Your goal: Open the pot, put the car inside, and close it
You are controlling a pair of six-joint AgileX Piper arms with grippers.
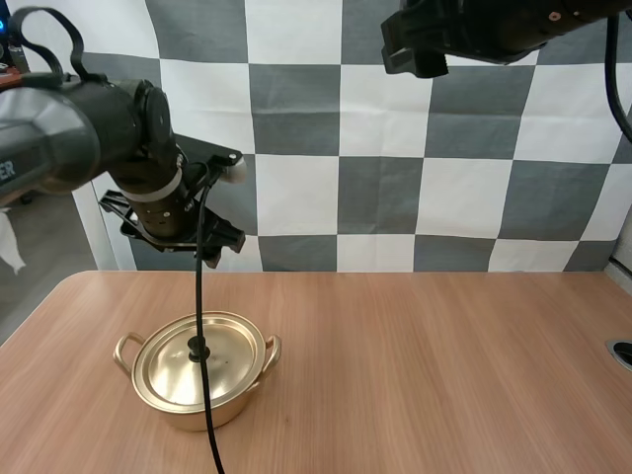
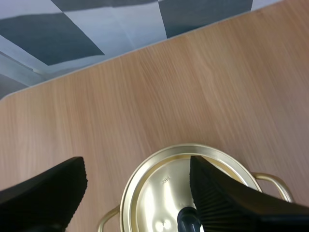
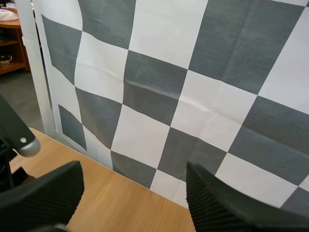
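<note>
parts of the scene are cut off or masked. in the high view the right arm [image 1: 474,35] runs out past the frame's upper edge, so little beyond a dark block can be made out, and the left arm [image 1: 99,128] ends in a dark wrist high above the pot [image 1: 178,419], where its fingers are hard to pick apart. in the left wrist view the pot is cropped, part of it lost past the frame's edge. the black knob [image 2: 186,220] on the lid [image 2: 159,193] is partly covered by one finger [image 2: 227,203] of the left gripper [image 2: 137,166], and one looped side handle [image 2: 276,182] peeks out past that finger. the left gripper is released, its two fingers standing wide apart with ribbed faces turned inward, gripping nothing. the right gripper [image 3: 135,176] is likewise spread wide and empty, raised above the far edge of the table [image 1: 444,375]. the pot sits on the left part of the table, closed, the golden lid seated flat on its rim. it lies under the left gripper, well below it and untouched: the lid falls between the two open fingers, the knob nearer one of them than the middle of the gap. the right gripper is well apart from the pot, up and off toward the other side.
</note>
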